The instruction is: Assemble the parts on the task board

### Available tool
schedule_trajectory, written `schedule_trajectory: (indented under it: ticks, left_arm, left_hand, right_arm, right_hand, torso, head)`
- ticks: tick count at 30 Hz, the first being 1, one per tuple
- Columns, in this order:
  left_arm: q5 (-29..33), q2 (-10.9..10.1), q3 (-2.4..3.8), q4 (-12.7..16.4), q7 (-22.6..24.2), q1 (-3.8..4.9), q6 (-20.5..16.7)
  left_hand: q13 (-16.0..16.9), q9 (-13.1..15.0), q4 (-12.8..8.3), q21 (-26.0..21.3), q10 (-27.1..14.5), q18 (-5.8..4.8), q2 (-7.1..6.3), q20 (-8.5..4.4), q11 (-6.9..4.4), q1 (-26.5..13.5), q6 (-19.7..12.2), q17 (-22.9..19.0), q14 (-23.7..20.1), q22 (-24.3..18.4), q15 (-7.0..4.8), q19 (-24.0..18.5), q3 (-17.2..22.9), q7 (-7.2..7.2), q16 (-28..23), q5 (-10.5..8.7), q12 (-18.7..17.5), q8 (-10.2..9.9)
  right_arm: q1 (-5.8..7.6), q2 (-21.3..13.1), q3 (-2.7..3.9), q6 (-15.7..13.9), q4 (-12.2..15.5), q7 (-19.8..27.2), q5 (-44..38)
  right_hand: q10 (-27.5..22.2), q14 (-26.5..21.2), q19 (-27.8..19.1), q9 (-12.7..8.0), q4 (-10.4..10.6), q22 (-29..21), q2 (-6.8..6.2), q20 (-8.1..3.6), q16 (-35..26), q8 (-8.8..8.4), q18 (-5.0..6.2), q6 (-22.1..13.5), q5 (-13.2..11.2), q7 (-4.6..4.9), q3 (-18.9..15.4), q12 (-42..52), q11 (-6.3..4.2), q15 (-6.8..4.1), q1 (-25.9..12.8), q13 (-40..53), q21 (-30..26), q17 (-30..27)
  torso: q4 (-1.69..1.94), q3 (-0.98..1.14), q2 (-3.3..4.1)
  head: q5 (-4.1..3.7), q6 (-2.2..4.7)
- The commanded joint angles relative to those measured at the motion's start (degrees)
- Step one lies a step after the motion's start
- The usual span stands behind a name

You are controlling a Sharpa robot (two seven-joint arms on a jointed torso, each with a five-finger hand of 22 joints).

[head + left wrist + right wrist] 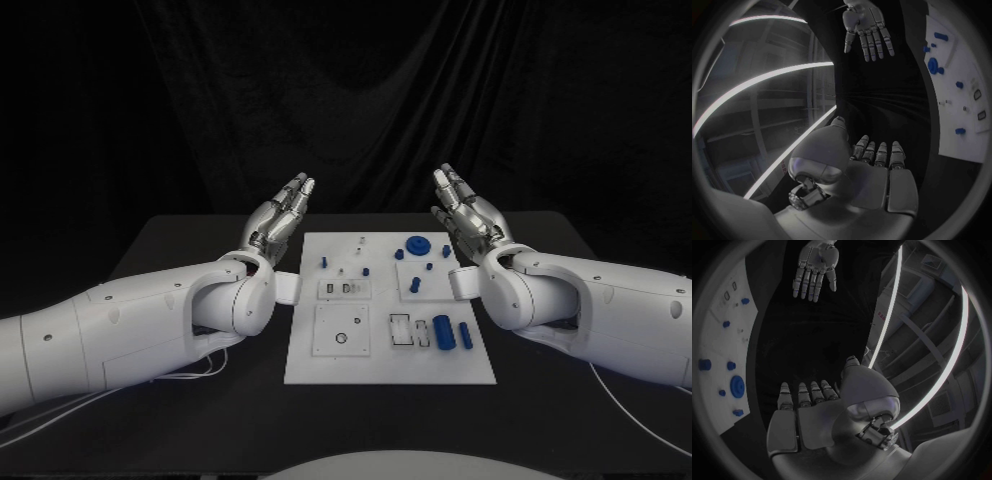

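Note:
The white task board lies in the middle of the black table, with small blue parts on it: a round blue disc near its far edge, blue cylinders near its front right, and small pegs. My left hand is raised beside the board's far left corner, fingers straight and apart, holding nothing. My right hand mirrors it at the far right corner, also flat and empty. The left hand faces the right hand across the board. The right hand and the board appear in the right wrist view.
The black table spreads around the board on both sides. A dark curtain hangs behind. White cables trail on the table under my forearms.

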Motion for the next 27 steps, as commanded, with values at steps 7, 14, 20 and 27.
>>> schedule_trajectory:
  ticks: [7, 14, 20, 27]
  left_arm:
    - [4.3, -0.1, -3.50, -0.7, 9.1, 3.16, 21.4]
    - [4.9, -0.1, -4.37, -0.9, 10.1, 3.83, 24.1]
    - [0.6, -1.5, -4.38, -3.7, 12.9, 3.70, 26.3]
    - [-1.8, -2.8, -4.38, -3.3, 13.5, 3.70, 25.4]
  left_hand:
    - [-0.1, 0.2, 0.7, -0.3, 0.0, 0.52, 0.42, 1.32, -0.13, 3.0, 1.3, -0.1, 0.0, -0.1, 0.54, 0.0, -0.5, 0.07, -0.2, 0.78, -0.2, 0.5]
    - [-0.1, 0.2, 0.7, -0.3, 0.0, 0.65, 0.36, 2.52, 0.31, 3.8, 1.8, -0.1, 0.0, -0.1, 1.48, 0.0, -0.5, 0.34, -0.2, 0.78, -0.2, 0.6]
    - [0.1, 0.3, 0.8, -0.2, 0.5, 1.36, 0.16, 4.58, 0.68, 5.2, 3.1, -0.1, 0.0, 0.0, 2.67, 0.1, -0.5, 0.27, -0.2, 0.77, 0.0, 0.7]
    - [0.4, 0.5, 0.7, 0.3, 1.7, 1.77, -0.19, 6.19, 1.22, 7.0, 4.5, -0.1, 0.0, 0.4, 3.85, 0.6, -0.4, 0.52, -0.2, 0.77, 0.3, 0.9]
  right_arm:
    - [3.95, -0.7, -4.07, 21.0, -1.0, -2.6, 3.0]
    - [4.78, -0.9, -5.03, 23.6, -1.2, -2.9, 3.4]
    - [5.16, -5.1, -5.03, 26.8, -1.3, -3.3, -0.3]
    - [6.12, -6.0, -5.03, 25.8, -1.5, -3.5, -5.2]
  right_hand:
    - [-0.1, 0.0, 0.0, 0.4, 0.6, -0.1, -0.11, 2.71, -0.2, 0.49, 1.29, 2.0, 0.7, 1.26, -0.4, -0.3, 3.95, 5.53, 3.8, -0.1, -0.2, -0.1]
    - [-0.1, 0.2, 2.1, 1.0, 0.5, 1.0, -0.53, 5.75, 0.1, 1.56, 1.23, 4.9, 0.7, 3.78, 0.1, -0.1, 6.37, 9.66, 6.0, 0.0, 1.3, 0.1]
    - [1.5, 18.0, 21.8, 1.5, 0.0, 5.1, -1.36, 8.06, 8.9, 3.42, -0.16, 8.9, 0.7, 6.57, 1.2, 5.7, 10.59, 13.67, 13.9, 1.2, 10.8, 4.6]
    - [4.0, 37.4, 40.2, 2.0, -2.7, 6.5, -2.34, 8.07, 15.3, 4.79, -0.24, 13.5, 0.7, 9.07, 1.7, 12.0, 13.26, 13.99, 20.4, 1.9, 17.1, 6.5]
  torso:
    - [-0.01, -0.06, 0.03]
    - [-0.01, -0.06, 0.03]
    - [0.01, -0.19, 0.50]
    - [0.12, -0.39, 0.91]
  head:
    - [0.01, -0.24]
    - [0.01, -0.24]
    - [-2.14, -4.64]
    - [-2.26, -4.64]
